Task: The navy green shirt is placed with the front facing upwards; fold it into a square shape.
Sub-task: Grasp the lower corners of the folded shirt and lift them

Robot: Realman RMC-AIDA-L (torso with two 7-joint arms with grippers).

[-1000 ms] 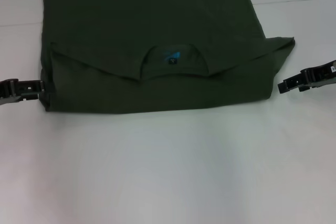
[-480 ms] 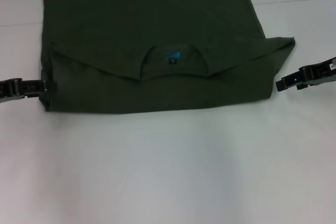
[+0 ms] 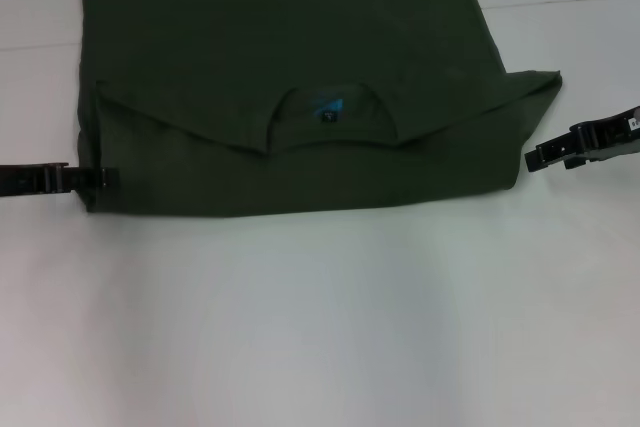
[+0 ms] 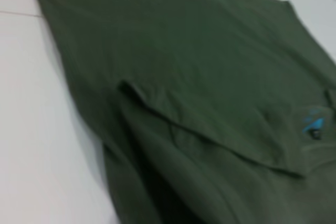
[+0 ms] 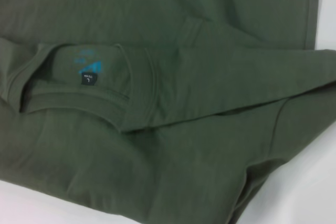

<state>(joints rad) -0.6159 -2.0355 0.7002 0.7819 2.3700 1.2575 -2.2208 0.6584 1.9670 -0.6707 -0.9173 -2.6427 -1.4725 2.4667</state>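
Folded navy green shirt (image 3: 290, 97) on white table (image 3: 320, 327); left gripper (image 3: 105, 177) at its near-left edge, right gripper (image 3: 533, 158) just beside its right edge, finger states unclear.

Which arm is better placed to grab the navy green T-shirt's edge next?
Left. The left gripper already reaches the navy green T-shirt's near side edge, while the right gripper sits just clear of its side.

Bare white table (image 3: 320, 327) fills the whole lower half of the head view, so I've got loads of room there. The shirt (image 3: 290, 77) hogs the upper middle. My left gripper (image 3: 105, 177) touches its left edge; my right gripper (image 3: 535, 158) sits just off its right edge.
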